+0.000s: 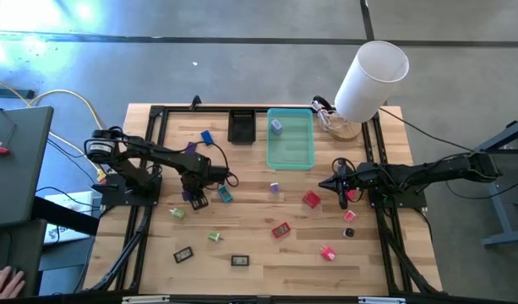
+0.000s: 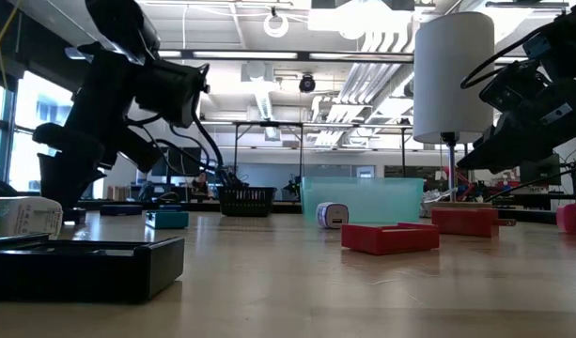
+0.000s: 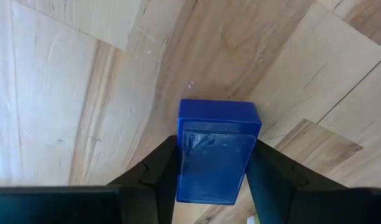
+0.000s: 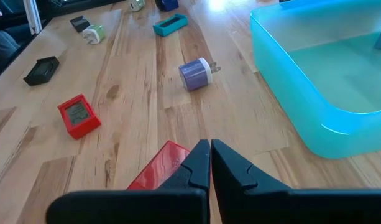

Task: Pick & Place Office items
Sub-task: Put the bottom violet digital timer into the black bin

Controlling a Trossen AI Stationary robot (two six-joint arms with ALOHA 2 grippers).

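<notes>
blue box (image 3: 216,158) pinched in left gripper (image 3: 212,168), wrist view only; right gripper (image 4: 210,163) pressed together

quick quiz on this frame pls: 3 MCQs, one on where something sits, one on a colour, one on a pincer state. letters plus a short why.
1. Where is the small purple-and-white piece?
A. in front of the teal tray
B. inside the black tray
C. under the white cylinder

2. What colour is the box between the left pincer's fingers?
A. red
B. green
C. blue

3. How does the right pincer stand?
A. wide open over the teal tray
B. shut, holding nothing
C. shut on a pink piece

Key:
1 A: the high view shows it on the table, in front of the teal tray.
2 C: the left wrist view shows the left pincer clamped on a blue box.
3 B: in the right wrist view the right pincer has its fingertips together with nothing between them, above a red piece.
</notes>
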